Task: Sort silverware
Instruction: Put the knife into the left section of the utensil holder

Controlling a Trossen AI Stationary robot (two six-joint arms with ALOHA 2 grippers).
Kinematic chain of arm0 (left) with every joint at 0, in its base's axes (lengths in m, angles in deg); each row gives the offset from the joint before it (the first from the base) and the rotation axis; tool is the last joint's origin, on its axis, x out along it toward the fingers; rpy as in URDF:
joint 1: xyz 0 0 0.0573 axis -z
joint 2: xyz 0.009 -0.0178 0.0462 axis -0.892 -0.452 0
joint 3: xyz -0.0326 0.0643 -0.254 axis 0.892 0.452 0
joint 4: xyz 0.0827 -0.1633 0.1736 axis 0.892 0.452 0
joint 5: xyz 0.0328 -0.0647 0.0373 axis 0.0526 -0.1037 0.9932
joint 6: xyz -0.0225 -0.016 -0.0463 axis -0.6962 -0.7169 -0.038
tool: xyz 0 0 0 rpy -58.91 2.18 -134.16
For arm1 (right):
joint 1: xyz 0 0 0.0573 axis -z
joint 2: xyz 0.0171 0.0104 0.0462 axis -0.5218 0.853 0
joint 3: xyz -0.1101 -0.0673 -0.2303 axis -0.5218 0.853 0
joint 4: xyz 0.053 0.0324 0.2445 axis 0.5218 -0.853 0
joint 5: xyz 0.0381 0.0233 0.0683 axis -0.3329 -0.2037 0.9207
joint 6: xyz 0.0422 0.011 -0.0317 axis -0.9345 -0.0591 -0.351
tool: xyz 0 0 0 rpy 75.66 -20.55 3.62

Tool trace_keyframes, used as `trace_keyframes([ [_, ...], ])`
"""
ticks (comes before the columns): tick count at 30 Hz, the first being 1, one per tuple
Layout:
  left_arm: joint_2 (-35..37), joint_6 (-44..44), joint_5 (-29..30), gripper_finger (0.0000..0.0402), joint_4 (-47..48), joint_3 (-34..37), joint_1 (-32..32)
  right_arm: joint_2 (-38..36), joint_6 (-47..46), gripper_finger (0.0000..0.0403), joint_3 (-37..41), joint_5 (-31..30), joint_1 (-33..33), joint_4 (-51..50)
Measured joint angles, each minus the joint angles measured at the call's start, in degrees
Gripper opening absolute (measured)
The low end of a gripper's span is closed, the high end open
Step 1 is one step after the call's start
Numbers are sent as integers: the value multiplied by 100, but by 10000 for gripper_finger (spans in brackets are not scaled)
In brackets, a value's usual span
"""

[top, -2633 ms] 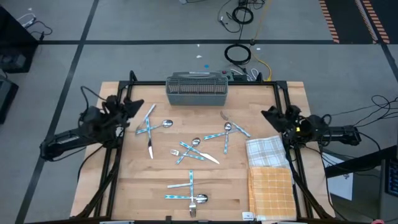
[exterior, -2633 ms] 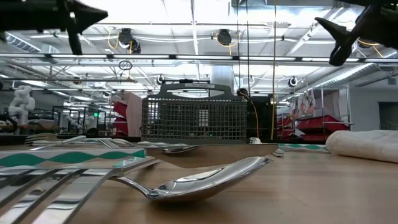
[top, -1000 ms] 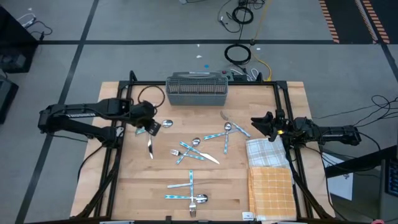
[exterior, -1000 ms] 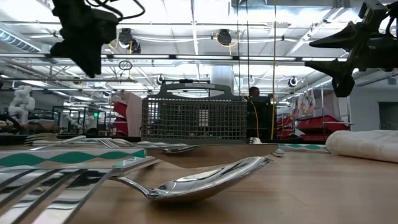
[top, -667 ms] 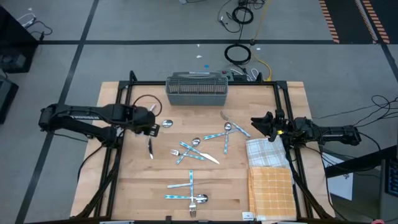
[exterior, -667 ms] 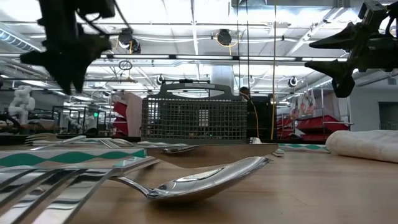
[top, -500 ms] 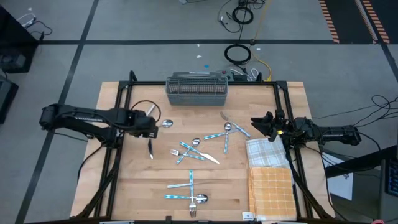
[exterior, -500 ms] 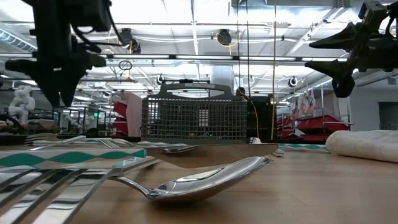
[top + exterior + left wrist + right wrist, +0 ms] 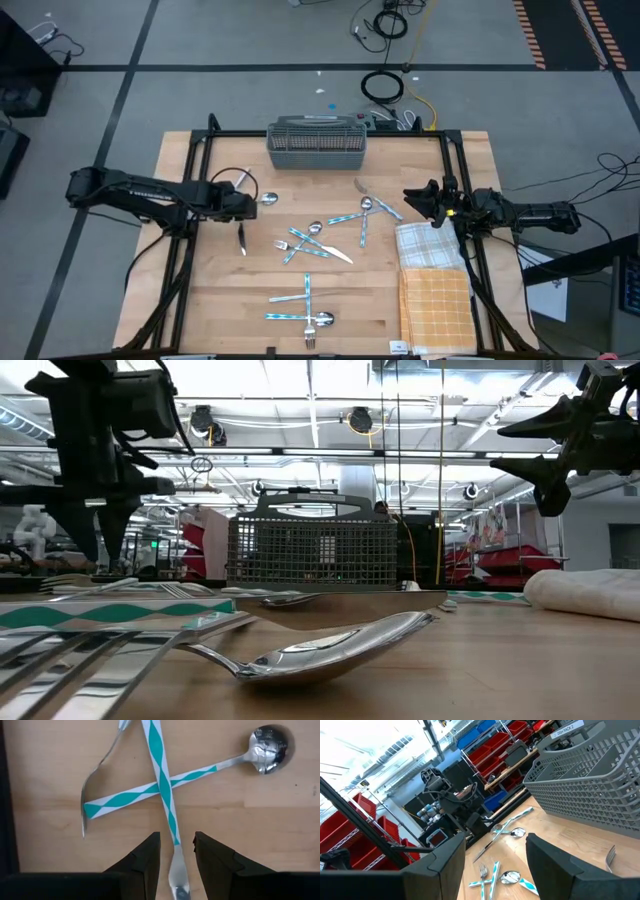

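Bright, even light comes from ceiling lamps [image 9: 300, 380], which glare white in the low view. The near spoon [image 9: 330, 650] and forks [image 9: 90, 660] are blurred there. Shadows on the desk [image 9: 440, 340] are soft and short

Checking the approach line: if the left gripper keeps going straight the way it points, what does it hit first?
Probably the knife with the striped handle: the open left gripper straddles it, where it crosses a spoon. Height above it is unclear.
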State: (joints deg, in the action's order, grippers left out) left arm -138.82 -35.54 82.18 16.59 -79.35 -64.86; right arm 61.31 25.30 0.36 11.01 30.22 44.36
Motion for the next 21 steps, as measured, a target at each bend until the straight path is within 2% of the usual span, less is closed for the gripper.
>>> trace_keyframes([
  [13, -735, -9, 70, 125, -541, 0, 0, 2, 0, 196, 0, 0, 1, 0],
  [21, -996, -14, -26, 125, -507, 0, 0, 1, 0, 196, 0, 0, 2, 0],
])
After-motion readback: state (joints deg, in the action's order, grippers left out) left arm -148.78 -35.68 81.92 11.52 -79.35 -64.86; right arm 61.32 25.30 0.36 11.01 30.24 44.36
